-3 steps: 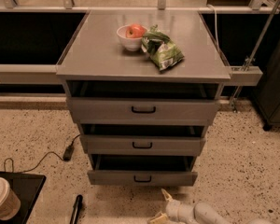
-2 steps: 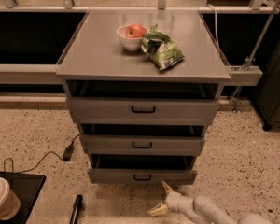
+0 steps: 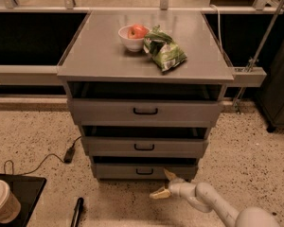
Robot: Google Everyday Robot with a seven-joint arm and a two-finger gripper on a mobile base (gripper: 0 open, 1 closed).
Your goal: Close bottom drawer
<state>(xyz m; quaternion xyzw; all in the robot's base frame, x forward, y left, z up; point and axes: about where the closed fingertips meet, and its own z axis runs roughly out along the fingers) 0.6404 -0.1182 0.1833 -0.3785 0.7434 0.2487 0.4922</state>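
Observation:
The bottom drawer (image 3: pixel 144 170) is the lowest of three grey drawers in the cabinet, with a small black handle (image 3: pixel 144 171) on its front. It stands pulled out a little, with a dark gap above its front. My gripper (image 3: pixel 164 183) is low near the floor, just in front of the drawer's right part. Its two pale fingers are spread open, one fingertip (image 3: pixel 170 175) by the drawer's lower edge and the other (image 3: pixel 157 193) out toward the floor. It holds nothing.
The middle drawer (image 3: pixel 144 146) and top drawer (image 3: pixel 145 111) also stand partly open. On the cabinet top (image 3: pixel 99 56) are a white bowl with an apple (image 3: pixel 134 35) and a green bag (image 3: pixel 163 49). A cable (image 3: pixel 68 153), paper cup (image 3: pixel 2 202) and black tray (image 3: pixel 26 190) lie at left.
My gripper has moved up and in toward the bottom drawer's front. The bottom drawer has moved partway in; the other drawers have not moved.

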